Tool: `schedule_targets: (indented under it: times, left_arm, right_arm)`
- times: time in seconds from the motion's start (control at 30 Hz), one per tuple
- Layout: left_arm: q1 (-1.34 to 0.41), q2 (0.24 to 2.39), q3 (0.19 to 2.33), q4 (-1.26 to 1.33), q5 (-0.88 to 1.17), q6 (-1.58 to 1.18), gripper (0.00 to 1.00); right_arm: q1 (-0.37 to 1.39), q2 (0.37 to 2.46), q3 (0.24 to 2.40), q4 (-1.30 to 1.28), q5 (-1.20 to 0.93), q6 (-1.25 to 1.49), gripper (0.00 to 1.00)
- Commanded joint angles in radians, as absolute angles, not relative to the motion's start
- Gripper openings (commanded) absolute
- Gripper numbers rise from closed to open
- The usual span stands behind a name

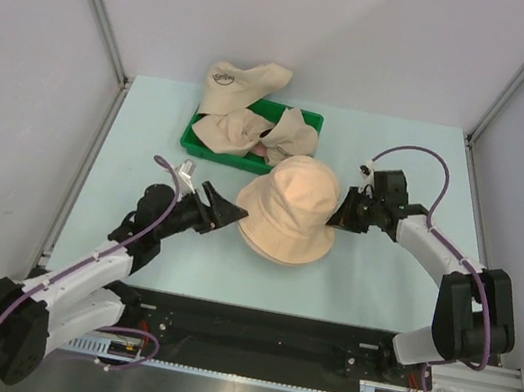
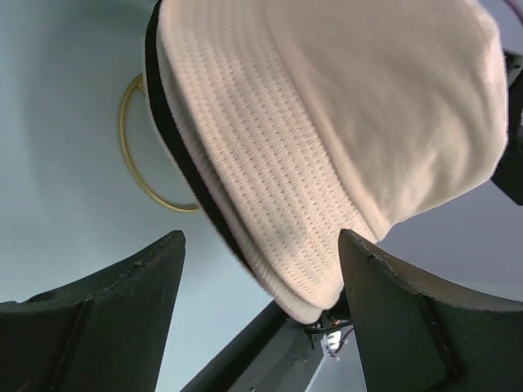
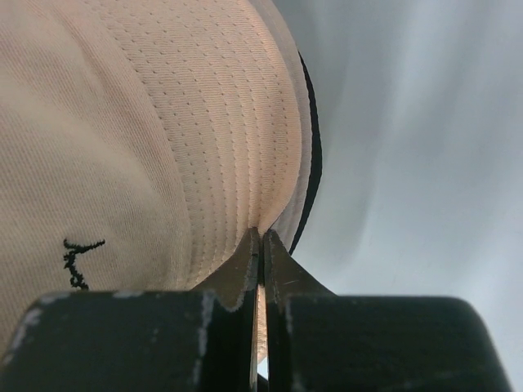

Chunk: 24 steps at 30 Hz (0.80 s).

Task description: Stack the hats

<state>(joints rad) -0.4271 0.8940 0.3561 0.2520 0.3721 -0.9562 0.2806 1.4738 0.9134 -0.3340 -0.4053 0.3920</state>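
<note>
Top view, centre hats (image 1: 286,219): beige brimmed pile, crown up, held up off the table (image 1: 400,160) between the two arms, just in front of the green tray.
Top view, green tray (image 1: 195,133): at the far side of the table, left of centre.
Top view, tray hats (image 1: 253,134): crumpled beige fabric lying in the tray. One further hat (image 1: 241,83) hangs over its far left rim.
Top view, left gripper (image 1: 224,212): released, fingers spread, just beside the pile's left brim.
Top view, right gripper (image 1: 343,213): at the pile's right brim.
Left wrist view, left gripper (image 2: 261,241): jaws wide apart on either side of the brim, with a gap showing only on the left side.
Left wrist view, centre hats (image 2: 327,122): layered brims, a black edge on the lowest.
Left wrist view, gold ring (image 2: 135,163): lying on the table, partly hidden under the pile.
Right wrist view, right gripper (image 3: 261,245): clenched, brim fabric pinched between its fingers.
Right wrist view, centre hats (image 3: 122,122): beige perforated brim, small black embroidery on the crown, black edge behind.
</note>
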Motion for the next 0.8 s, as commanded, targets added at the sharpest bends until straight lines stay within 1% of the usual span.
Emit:
schedule_targets:
  times: [0.0,0.03,0.07,0.17,0.2,0.27,0.3,0.37,0.4,0.5,0.6,0.67,0.77]
  left_arm:
    - [-0.442,0.942,0.339,0.452,0.41,-1.034,0.79]
    - [-0.443,0.956,0.336,0.462,0.408,-1.038,0.75]
    - [-0.443,0.969,0.334,0.469,0.419,-1.04,0.73]
    - [-0.448,1.028,0.308,0.54,0.437,-1.072,0.5]
    - [-0.448,1.046,0.298,0.57,0.439,-1.095,0.32]
    - [-0.448,1.052,0.276,0.525,0.423,-1.101,0.09]
    - [-0.448,1.051,0.272,0.479,0.378,-1.092,0.0]
    - [-0.448,1.048,0.252,0.386,0.319,-1.071,0.0]
    - [-0.446,1.052,0.239,0.39,0.292,-1.066,0.0]
    - [-0.443,1.123,0.225,0.443,0.307,-1.045,0.0]
    - [-0.446,1.257,0.332,0.385,0.302,-0.953,0.0]
    - [-0.448,1.36,0.385,0.301,0.302,-0.904,0.0]
    - [-0.462,1.419,0.457,0.216,0.269,-0.844,0.0]
  right_arm:
    - [0.302,1.433,0.948,-0.347,-0.403,0.407,0.0]
    - [0.304,1.43,0.948,-0.348,-0.402,0.408,0.0]
    - [0.305,1.428,0.948,-0.35,-0.399,0.41,0.0]
    - [0.305,1.422,0.948,-0.354,-0.387,0.41,0.0]
    - [0.305,1.422,0.95,-0.36,-0.38,0.41,0.0]
    - [0.305,1.414,0.953,-0.373,-0.358,0.41,0.0]
    - [0.305,1.413,0.951,-0.379,-0.348,0.41,0.0]
    - [0.305,1.414,0.95,-0.402,-0.322,0.41,0.0]
    - [0.307,1.414,0.948,-0.408,-0.316,0.408,0.0]
    - [0.305,1.42,0.927,-0.413,-0.301,0.411,0.0]
    - [0.302,1.456,0.91,-0.416,-0.29,0.414,0.0]
    - [0.304,1.466,0.914,-0.434,-0.285,0.411,0.0]
    - [0.304,1.437,0.913,-0.452,-0.252,0.411,0.0]
